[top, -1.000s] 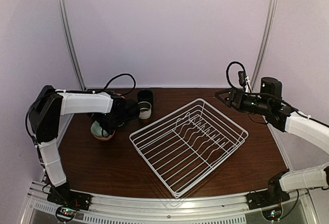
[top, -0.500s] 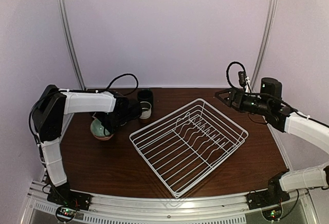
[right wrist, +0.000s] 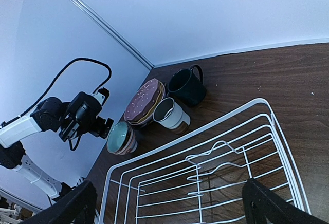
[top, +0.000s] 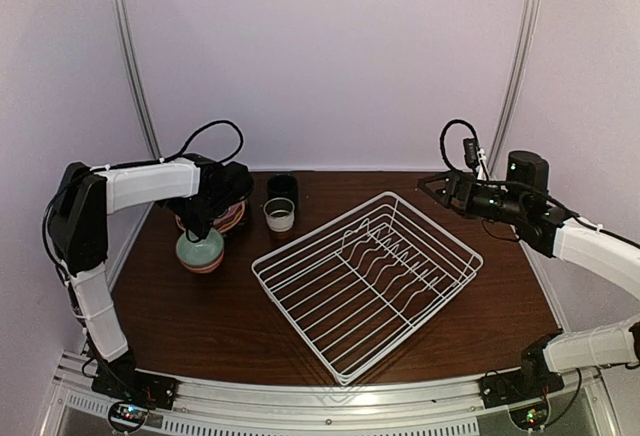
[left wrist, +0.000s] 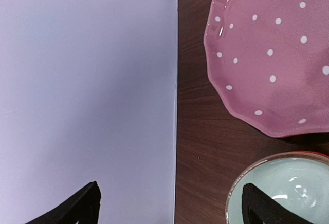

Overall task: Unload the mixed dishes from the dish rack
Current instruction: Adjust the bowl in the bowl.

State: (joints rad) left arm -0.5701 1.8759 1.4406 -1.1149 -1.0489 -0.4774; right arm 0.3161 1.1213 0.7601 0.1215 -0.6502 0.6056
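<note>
The white wire dish rack (top: 368, 281) sits mid-table, and no dish stands in it. Left of it, a pale green bowl (top: 200, 249) rests in a red-patterned bowl. Behind them lie the stacked pink and yellow plates (top: 230, 218), a white-and-brown cup (top: 279, 214) and a dark green mug (top: 283, 187). My left gripper (top: 198, 221) hangs open just above the bowl's far edge, holding nothing. In the left wrist view it (left wrist: 172, 208) spans the table's left edge, with the bowl (left wrist: 288, 193) and pink plate (left wrist: 272, 54) at the right. My right gripper (top: 432, 186) hovers open and empty behind the rack's right corner.
The white side wall (left wrist: 87, 80) stands close to the left of the bowls. The right wrist view looks across the rack (right wrist: 193, 134) to the mug (right wrist: 186, 87), the cup (right wrist: 172, 115), the plates (right wrist: 145, 100) and the bowl (right wrist: 120, 137).
My left gripper has lifted off the stacked bowls and drawn back to the left, uncovering the plates. The right arm has not moved.
</note>
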